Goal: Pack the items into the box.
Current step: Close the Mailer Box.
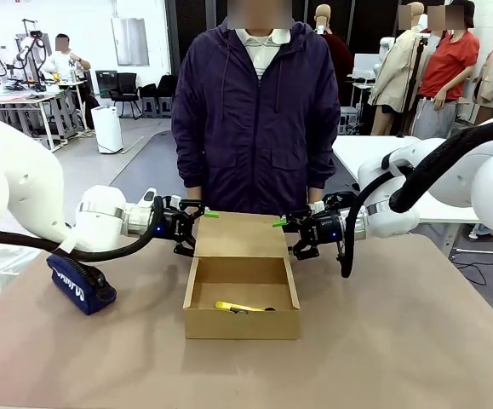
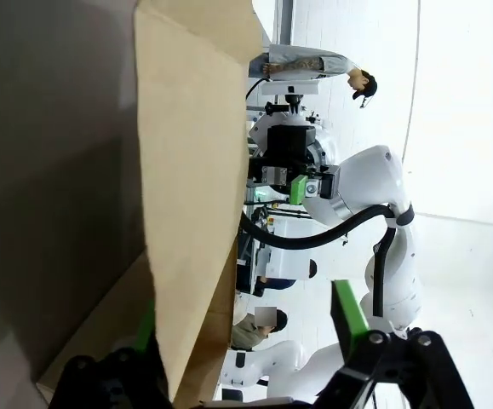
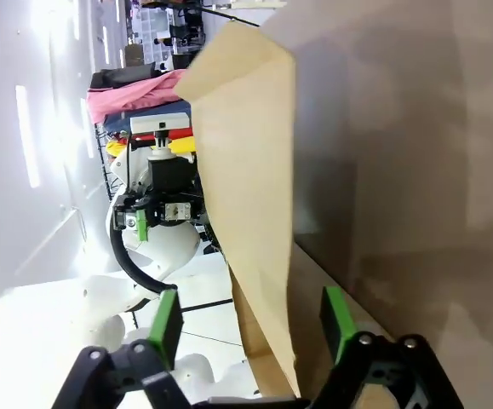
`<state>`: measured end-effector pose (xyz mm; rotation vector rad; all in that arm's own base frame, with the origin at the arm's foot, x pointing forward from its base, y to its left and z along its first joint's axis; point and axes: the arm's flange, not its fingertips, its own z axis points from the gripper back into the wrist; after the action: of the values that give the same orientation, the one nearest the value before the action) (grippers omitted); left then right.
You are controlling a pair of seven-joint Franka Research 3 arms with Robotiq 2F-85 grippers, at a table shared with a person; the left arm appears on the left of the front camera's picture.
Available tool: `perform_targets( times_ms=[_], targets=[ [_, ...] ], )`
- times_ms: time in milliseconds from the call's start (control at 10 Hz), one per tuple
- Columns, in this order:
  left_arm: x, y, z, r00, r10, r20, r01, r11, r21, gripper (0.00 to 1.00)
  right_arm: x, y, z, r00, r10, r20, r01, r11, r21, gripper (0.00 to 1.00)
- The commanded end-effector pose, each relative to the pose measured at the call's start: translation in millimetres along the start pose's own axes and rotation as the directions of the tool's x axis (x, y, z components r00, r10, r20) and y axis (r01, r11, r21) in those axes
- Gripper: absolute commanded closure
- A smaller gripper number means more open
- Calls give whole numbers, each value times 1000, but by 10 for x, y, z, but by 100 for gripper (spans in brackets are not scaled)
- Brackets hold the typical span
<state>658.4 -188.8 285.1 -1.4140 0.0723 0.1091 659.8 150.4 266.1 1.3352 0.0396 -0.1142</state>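
Note:
The tan box point(image 1: 242, 325) sits open at mid-table, its flap lid point(image 1: 240, 234) standing up at the back. Inside lies the yellow-and-black knife point(image 1: 232, 307), with a small dark thing point(image 1: 267, 308) beside it, too small to make out. My left gripper point(image 1: 197, 230) is open and straddles the flap's left edge. My right gripper point(image 1: 287, 237) is open astride the right edge. In the left wrist view the flap point(image 2: 191, 170) runs between the left gripper's point(image 2: 246, 311) green pads point(image 2: 346, 307). The right wrist view shows the flap point(image 3: 250, 170) between the right gripper's point(image 3: 250, 319) pads point(image 3: 335, 319), with gaps.
A navy zip pouch point(image 1: 80, 285) with white lettering lies on the table point(image 1: 399, 341) left of the box, under my left arm. A person in a dark jacket point(image 1: 255, 111) stands close behind the box at the far edge.

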Motion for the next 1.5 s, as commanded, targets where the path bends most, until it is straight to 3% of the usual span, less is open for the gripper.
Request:
perform_targets(
  times_ms=[0,500,600,1100,1200,1300,1400],
  targets=[
    [35,-71,2,1000,-25,6,25,999,-19,39,29,43,-5,997,52,53,-55,997,56,40],
    [25,-64,131,991,-86,105,90,995,-32,39,-23,163,43,986,156,59,-161,984,75,40],
    [4,-85,171,993,-71,91,77,995,-66,39,-61,218,42,985,171,18,-172,975,140,40],
    [-293,-538,425,956,-232,180,261,953,-153,39,-329,507,258,908,388,160,-411,899,151,40],
    [-380,-629,451,957,-260,130,282,938,-203,39,-389,547,271,911,384,152,-405,902,149,40],
    [-414,-666,453,957,-256,140,281,936,-213,39,-449,560,250,916,370,153,-392,908,148,40],
    [-176,-647,399,965,-215,151,238,959,-155,39,-489,566,226,919,363,151,-382,915,127,40]
  ],
)
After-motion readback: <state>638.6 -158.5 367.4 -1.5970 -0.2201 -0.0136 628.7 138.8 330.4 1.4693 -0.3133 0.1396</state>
